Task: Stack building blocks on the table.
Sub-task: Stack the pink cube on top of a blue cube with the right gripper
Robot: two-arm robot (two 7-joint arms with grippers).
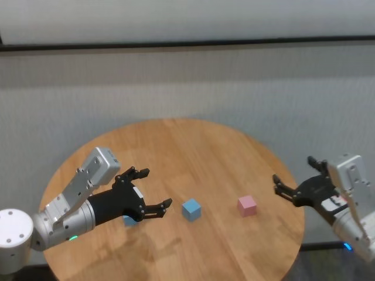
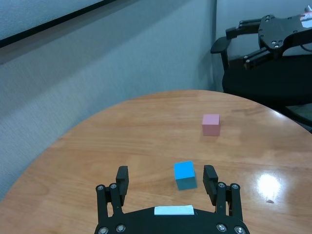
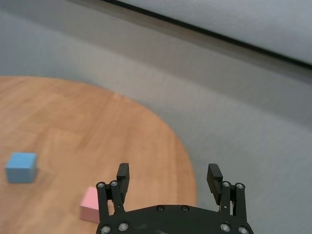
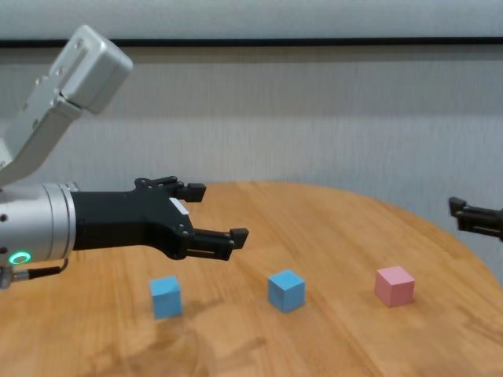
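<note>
Three small cubes lie apart on the round wooden table (image 1: 193, 146). One light blue cube (image 1: 191, 209) sits near the middle, also in the chest view (image 4: 286, 289) and left wrist view (image 2: 185, 174). The second light blue cube (image 4: 166, 296) lies under my left arm, mostly hidden in the head view (image 1: 130, 220). The pink cube (image 1: 247, 205) lies to the right, also in the chest view (image 4: 394, 284). My left gripper (image 1: 156, 187) is open and empty, raised just left of the middle blue cube. My right gripper (image 1: 293, 172) is open and empty, hovering at the table's right edge, right of the pink cube (image 3: 90, 204).
A grey wall stands behind the table. A dark chair (image 2: 263, 83) stands beyond the table's right side. The table's round edge (image 3: 187, 161) runs close under my right gripper. Bare wood lies at the far half of the table (image 4: 314, 212).
</note>
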